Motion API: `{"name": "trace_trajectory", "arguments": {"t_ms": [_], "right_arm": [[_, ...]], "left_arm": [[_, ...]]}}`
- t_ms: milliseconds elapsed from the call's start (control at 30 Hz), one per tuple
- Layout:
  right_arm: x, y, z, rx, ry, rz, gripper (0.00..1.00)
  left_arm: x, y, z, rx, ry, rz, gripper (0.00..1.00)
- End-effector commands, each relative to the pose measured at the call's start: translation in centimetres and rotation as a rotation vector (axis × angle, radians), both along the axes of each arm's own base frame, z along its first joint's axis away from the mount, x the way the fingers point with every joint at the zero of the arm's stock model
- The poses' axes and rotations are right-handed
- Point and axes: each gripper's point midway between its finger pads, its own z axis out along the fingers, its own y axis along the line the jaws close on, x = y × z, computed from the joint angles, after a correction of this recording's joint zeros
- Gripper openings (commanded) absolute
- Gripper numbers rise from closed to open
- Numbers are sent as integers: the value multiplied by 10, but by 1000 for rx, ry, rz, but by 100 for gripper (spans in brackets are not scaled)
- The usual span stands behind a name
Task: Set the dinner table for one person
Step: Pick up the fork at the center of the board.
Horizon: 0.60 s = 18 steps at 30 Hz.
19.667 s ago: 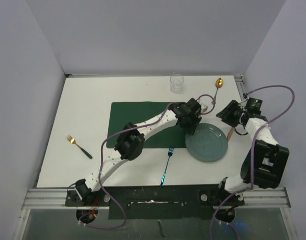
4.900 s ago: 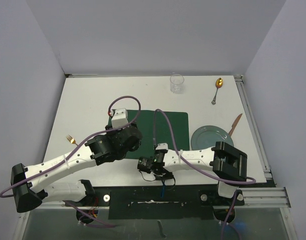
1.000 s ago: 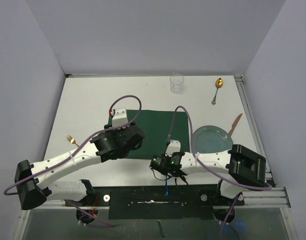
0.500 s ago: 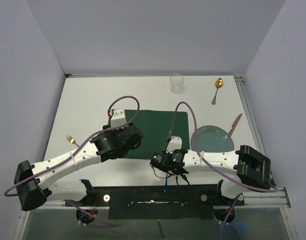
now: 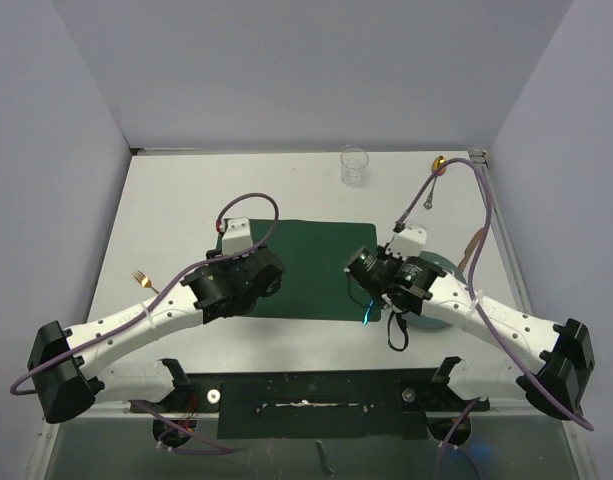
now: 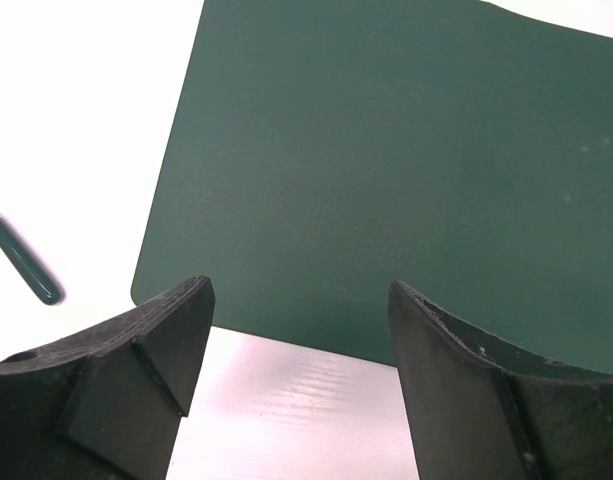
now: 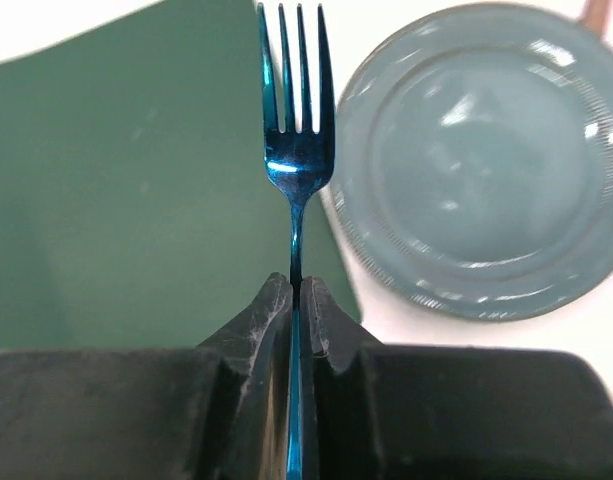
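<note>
Pale lilac-grey walls are seen closing in a matte white counter [image 5: 176,200] on three sides in the overhead view, with a metal rail [image 5: 491,395] run along its near edge. A dark green rectangular placemat [image 5: 311,250] with rounded corners is laid flat at the middle of the counter. A clear glass [image 5: 354,166] is stood upright near the far edge, and a gold spoon [image 5: 438,162], crossed by a purple cable [image 5: 464,165], is set by the far right corner. Gold fork tines [image 5: 139,277] are glimpsed beside the white-shelled left arm [image 5: 136,320], and a copper-toned knife [image 5: 473,248] is laid near the right edge. The right arm [image 5: 496,325] is reached to the placemat's right edge, where a glint of a metallic blue fork [image 5: 366,318] is caught.

From the left wrist, the left tool [image 6: 301,320] is shown spread wide with nothing between its black wedge-shaped fingers, hung over the placemat's corner and the glossy counter. The rounded end of a dark green handle [image 6: 26,265] is seen on the counter at the left.

From the right wrist, the right tool [image 7: 294,285] is shown clamped tight on the blue fork's slim handle, its four polished tines pointed away. A round, glazed teal plate [image 7: 486,150] with a ridged rim is seen on the counter just beside the placemat.
</note>
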Motion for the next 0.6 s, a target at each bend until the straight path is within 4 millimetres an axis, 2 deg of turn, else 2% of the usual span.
{"name": "trace_trajectory", "arguments": {"t_ms": [0,100,267,300,367,433,467,500,567], "right_arm": [[34,-54,24,-119,-100,-109,0],[65,-74,30,-106,-139,-144,0],[116,-118,38,-60,-188,-199,0],[127,-133,40,-64,-192,-215,0],[152,-145,46,-48,-203,-200,0],[179,-149,49,-26,-197,-165,0],[196,-147,47,-9,-183,-134,0],[213,-143,56,9,-199,-110,0],[241,-129,57,49,-200,-40,0]], "left_arm": [[8,-6,9,-50,-40,-7,70],[8,-9,7,-56,-30,-20,70],[6,-7,8,-56,-30,-22,70],[6,-6,9,-60,-32,-22,70],[5,-5,11,-67,-38,-22,70],[5,-4,14,-78,-46,-22,70],[5,-3,15,-83,-49,-22,70],[4,-3,16,-87,-50,-21,70],[4,-1,18,-91,-53,-20,70]]}}
